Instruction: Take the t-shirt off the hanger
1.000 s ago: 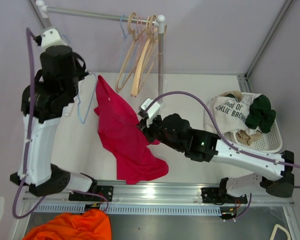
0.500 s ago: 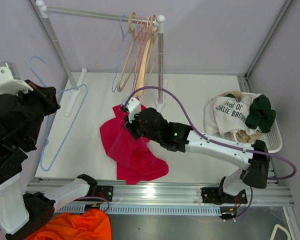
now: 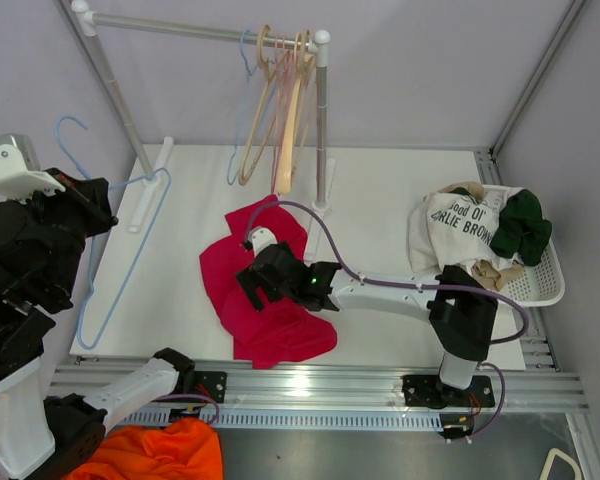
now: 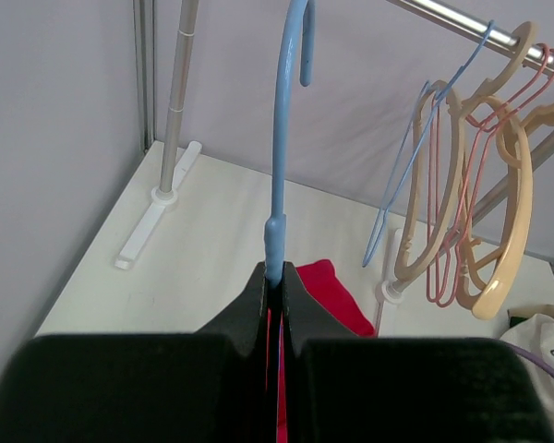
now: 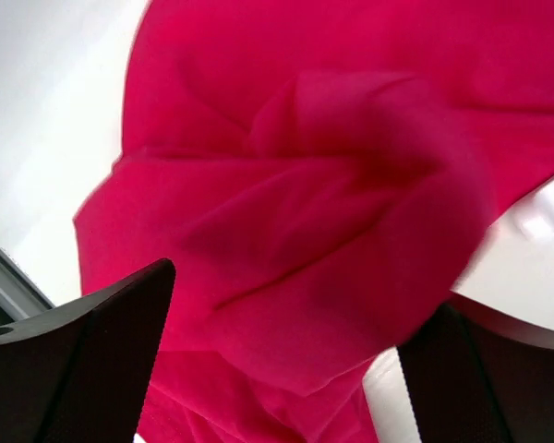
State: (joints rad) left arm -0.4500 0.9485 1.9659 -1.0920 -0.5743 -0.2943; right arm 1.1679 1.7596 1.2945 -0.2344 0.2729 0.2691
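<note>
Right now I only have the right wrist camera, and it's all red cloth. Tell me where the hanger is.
Observer: The blue hanger is clamped in the left gripper, held up over the table's left edge.
Operator: Confirm the shirt is off it.
Observer: It's off. The red t-shirt lies crumpled on the table, apart from the hanger.
Operator: Say what's on the right side.
Observer: A white basket of clothes sits at the table's right edge.

Tan hangers (image 3: 290,110) hang on the rack (image 3: 180,28); a laundry basket (image 3: 542,286) sits right.
</note>
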